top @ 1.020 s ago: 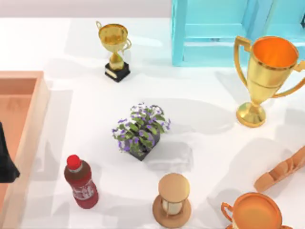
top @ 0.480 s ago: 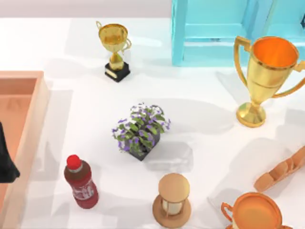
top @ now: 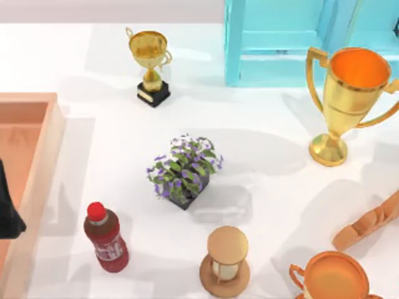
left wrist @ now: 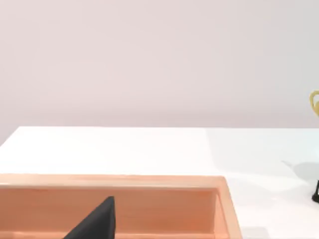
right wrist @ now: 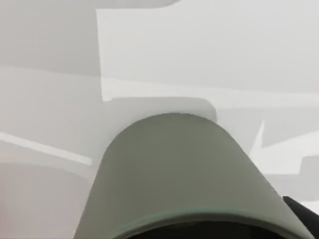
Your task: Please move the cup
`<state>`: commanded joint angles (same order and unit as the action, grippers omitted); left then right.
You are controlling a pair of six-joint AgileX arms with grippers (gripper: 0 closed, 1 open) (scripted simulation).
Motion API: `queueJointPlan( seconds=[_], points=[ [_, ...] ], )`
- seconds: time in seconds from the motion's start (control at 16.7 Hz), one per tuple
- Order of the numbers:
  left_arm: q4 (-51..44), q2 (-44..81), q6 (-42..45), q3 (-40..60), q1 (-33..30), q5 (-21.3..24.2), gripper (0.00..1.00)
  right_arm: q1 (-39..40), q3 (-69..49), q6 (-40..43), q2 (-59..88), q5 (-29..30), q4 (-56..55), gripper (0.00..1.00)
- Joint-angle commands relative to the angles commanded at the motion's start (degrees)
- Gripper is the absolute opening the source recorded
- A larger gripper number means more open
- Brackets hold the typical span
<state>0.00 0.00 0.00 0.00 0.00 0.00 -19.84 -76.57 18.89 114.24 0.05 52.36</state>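
White desk (top: 274, 193) is carrying the clutter seen from above: a small gold trophy (top: 149, 59) on a black base at the back, a large gold trophy (top: 349, 103) at the right beside a light-blue cabinet (top: 280, 40), a potted purple-flowered plant (top: 182, 171) at the centre, a red-capped bottle (top: 106, 238) and an hourglass (top: 225, 261) at the front, an orange trophy (top: 332, 277) at the front right, and a bread loaf (top: 368, 223) by the right edge. A wooden tray (top: 37, 168) is lying at the left, with the left gripper (top: 7, 208) hovering over it; whether its jaws are open cannot be told. The grey-green cup (right wrist: 184, 174) is sitting close under the right wrist camera, over the desk; the right jaws' state cannot be told either.
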Motion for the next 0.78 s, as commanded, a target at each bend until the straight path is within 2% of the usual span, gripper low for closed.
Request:
queueJointPlan(
  seconds=[0.48,0.78],
  points=[
    [0.00,0.00,0.00,0.00,0.00,0.00,1.00,-0.61,-0.92,0.68,0.46,0.01,0.74,0.00],
    [0.00,0.00,0.00,0.00,0.00,0.00,1.00,-7.96,-13.62,8.40,5.32,0.49,8.38,0.00]
  ],
)
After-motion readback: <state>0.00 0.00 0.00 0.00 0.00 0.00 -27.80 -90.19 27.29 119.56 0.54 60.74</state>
